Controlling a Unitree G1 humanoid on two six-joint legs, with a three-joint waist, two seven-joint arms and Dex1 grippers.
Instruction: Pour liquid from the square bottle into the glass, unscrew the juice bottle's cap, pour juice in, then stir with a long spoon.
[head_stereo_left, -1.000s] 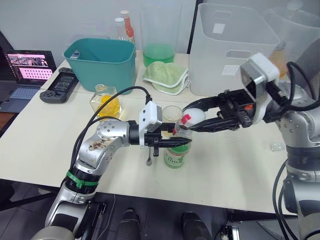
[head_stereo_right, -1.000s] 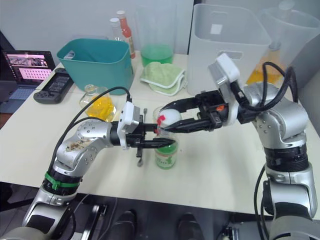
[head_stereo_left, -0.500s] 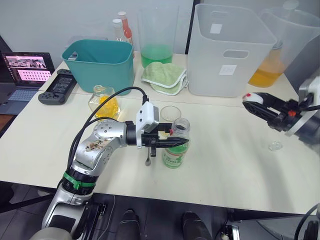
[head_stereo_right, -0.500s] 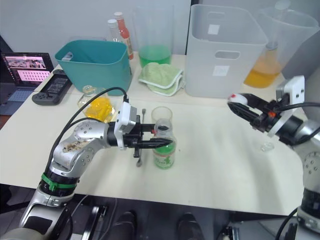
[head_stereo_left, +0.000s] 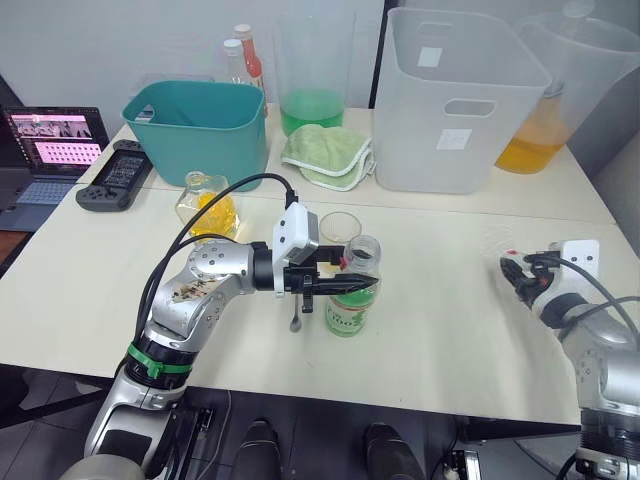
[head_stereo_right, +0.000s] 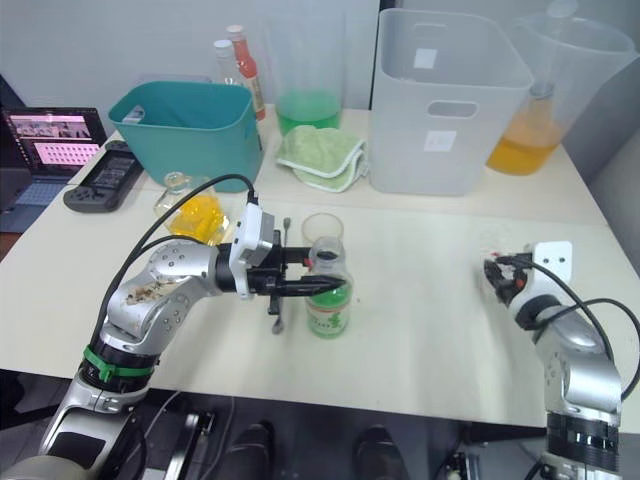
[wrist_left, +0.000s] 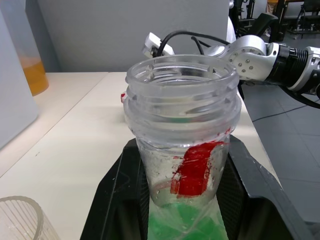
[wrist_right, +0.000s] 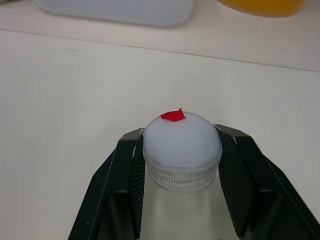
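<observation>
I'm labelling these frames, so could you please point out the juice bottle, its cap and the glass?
juice bottle (head_stereo_left: 349, 310): left eye view, on its green label.
cap (wrist_right: 182, 140): right wrist view, on its white top.
glass (head_stereo_right: 322, 228): right eye view, on its rim.

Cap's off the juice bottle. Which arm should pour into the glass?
Left. The left gripper already clamps the open juice bottle right beside the glass; the right gripper holds the cap far off.

Bright, even indoor light, seemingly from overhead.

Shadows on the table (head_stereo_left: 450, 330) are soft and faint. In the left wrist view the juice bottle (wrist_left: 182, 135) is sharp, its background softer; the glass (wrist_left: 20, 220) rim blurs.
</observation>
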